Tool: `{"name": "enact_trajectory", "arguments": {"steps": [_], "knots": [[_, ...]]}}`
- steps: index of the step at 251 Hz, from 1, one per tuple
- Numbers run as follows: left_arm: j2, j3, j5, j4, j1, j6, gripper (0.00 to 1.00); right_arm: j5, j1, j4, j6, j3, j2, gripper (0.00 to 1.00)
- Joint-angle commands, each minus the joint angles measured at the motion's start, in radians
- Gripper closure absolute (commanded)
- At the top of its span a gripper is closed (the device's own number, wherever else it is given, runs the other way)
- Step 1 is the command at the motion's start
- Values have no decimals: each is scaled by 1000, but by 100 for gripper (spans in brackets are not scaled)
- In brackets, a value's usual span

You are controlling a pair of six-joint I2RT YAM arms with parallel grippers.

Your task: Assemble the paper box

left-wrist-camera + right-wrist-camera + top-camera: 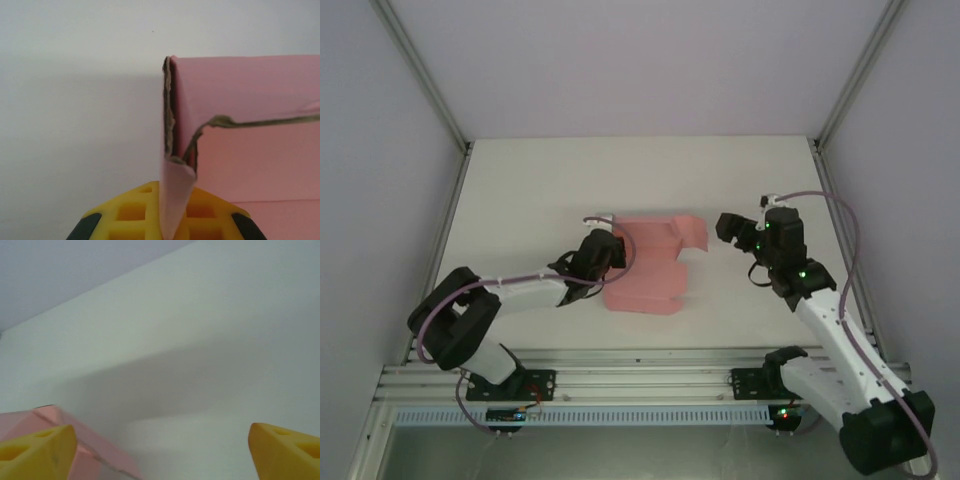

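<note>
The left claw (pixel 608 252) is pinched shut on a raised side flap of the paper box (pixel 648 270); in the left wrist view the thin pink card stands upright between its yellow fingers (pixel 130 215). The right claw (pixel 732 230) hangs just beside the box's far right corner, jaws spread wide with nothing between them. The box lies mid-table (pixel 620 175). Its near part is flat, one wall is lifted on the left, and a flap curls up at the far right. I judge the assembly to be at an early stage: the remaining walls need raising and the tabs are not yet tucked in
</note>
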Motion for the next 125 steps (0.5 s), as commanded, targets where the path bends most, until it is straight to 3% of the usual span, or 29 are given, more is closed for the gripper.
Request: {"name": "enact_trajectory", "arguments": {"steps": [1, 26, 53, 125], "knots": [[-41, -6, 31, 44, 2, 29, 100, -164, -74, -2, -18, -11, 82, 0], [-49, -9, 30, 47, 3, 31, 100, -183, -83, 50, -58, 14, 179, 0], [-54, -8, 23, 40, 3, 29, 100, -197, -28, 36, -130, 52, 255, 0], [-55, -4, 13, 28, 3, 24, 100, -304, 123, 144, -182, 20, 277, 0]]}}
